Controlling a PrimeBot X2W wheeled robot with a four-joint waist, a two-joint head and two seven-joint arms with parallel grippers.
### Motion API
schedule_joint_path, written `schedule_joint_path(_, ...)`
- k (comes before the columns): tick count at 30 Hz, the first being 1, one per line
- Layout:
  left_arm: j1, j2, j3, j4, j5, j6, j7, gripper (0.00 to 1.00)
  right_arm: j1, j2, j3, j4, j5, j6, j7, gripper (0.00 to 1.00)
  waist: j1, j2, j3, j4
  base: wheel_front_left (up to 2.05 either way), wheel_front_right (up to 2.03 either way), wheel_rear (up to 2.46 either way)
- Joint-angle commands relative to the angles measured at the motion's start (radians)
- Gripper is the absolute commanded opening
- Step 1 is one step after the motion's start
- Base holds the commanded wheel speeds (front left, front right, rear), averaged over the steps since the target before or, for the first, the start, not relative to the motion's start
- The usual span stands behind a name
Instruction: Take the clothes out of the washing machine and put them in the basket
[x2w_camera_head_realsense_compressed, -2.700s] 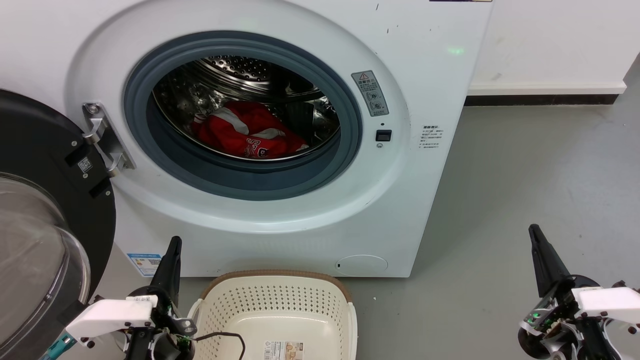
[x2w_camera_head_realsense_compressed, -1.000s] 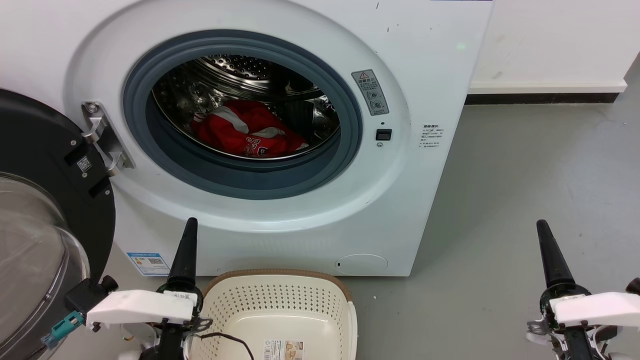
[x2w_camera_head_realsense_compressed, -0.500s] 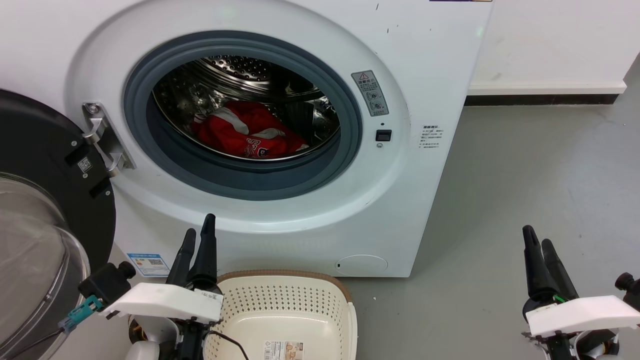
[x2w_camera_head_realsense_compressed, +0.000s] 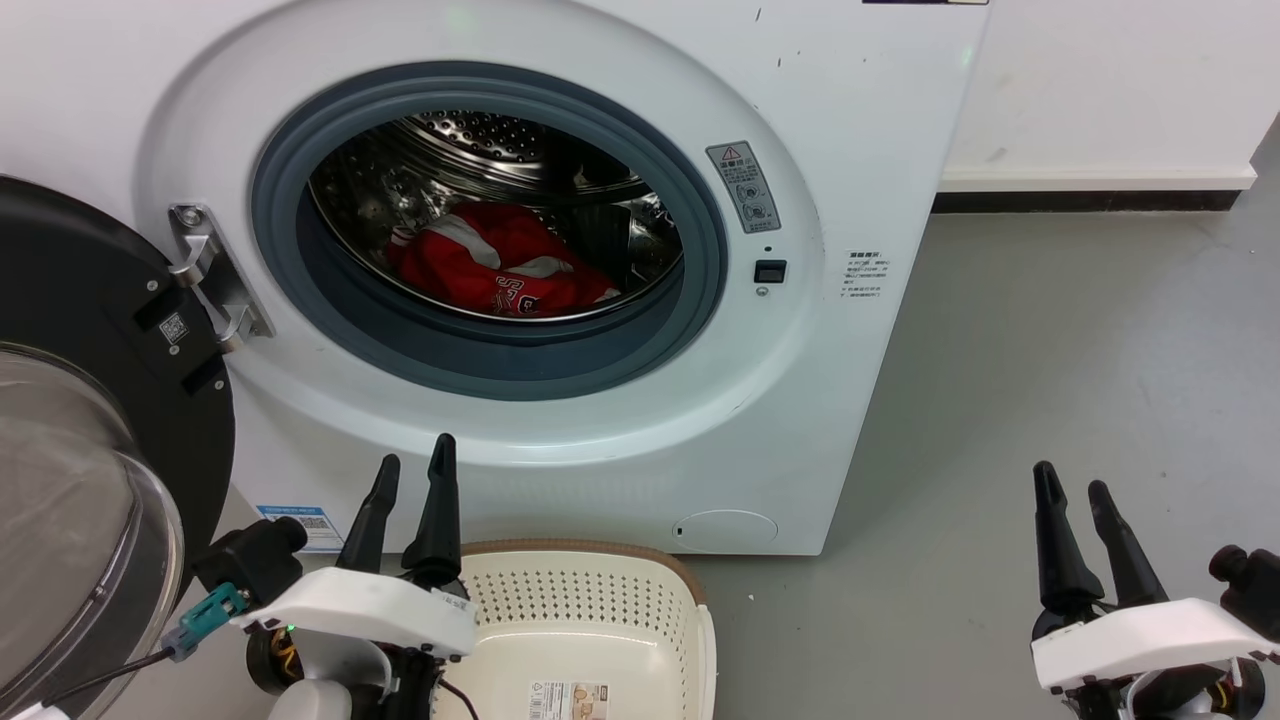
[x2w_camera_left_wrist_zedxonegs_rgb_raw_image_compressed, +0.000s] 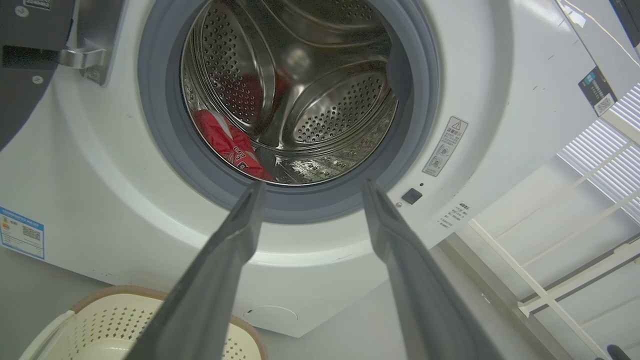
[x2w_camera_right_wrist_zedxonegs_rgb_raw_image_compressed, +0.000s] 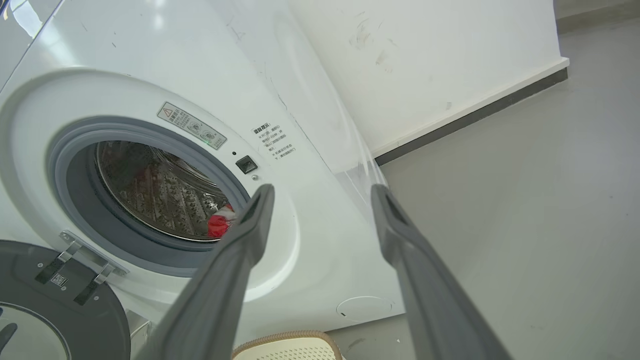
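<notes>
Now, head view: left hand (x2w_camera_head_realsense_compressed: 415, 452) and right hand (x2w_camera_head_realsense_compressed: 1070, 478), shut a second ago, are found parted and empty; the left is raised beside basket (x2w_camera_head_realsense_compressed: 560, 546), the right over floor (x2w_camera_head_realsense_compressed: 1050, 350); a reach is judged ready.
Left wrist view: left hand is aimed at clothes (x2w_camera_left_wrist_zedxonegs_rgb_raw_image_compressed: 225, 142) lying inside washer (x2w_camera_left_wrist_zedxonegs_rgb_raw_image_compressed: 475, 60).
Right wrist view: right hand spread, nothing touched.

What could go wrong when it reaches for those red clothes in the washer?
The clothes lie inside the drum behind the grey seal, so the left gripper could catch on its lip. The open door stands close beside that arm and might get bumped.
</notes>
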Motion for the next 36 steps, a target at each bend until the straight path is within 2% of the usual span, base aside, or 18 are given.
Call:
schedule_joint_path(1, -0.021, 0.002, -0.005, -0.011, 0.040, 0.005, -0.012, 1.00, 0.001, 0.000, 0.002, -0.006, -0.041, 0.000, -0.011, 1.00, 0.0000, 0.0000, 0.001, 0.000, 0.00, 0.00, 0.00)
schedule_joint_path(18, -0.029, 0.006, -0.025, -0.011, 0.252, 0.029, -0.057, 1.00, 0.008, 0.000, 0.012, -0.003, -0.253, 0.000, -0.058, 1.00, 0.0000, 0.0000, 0.005, 0.007, 0.00, 0.00, 0.00)
schedule_joint_path(36, -0.030, 0.018, -0.042, 0.011, 0.430, 0.052, -0.099, 1.00, 0.017, 0.000, 0.020, -0.024, -0.440, 0.000, -0.096, 1.00, 0.0000, 0.0000, 0.004, 0.012, 0.00, 0.00, 0.00)
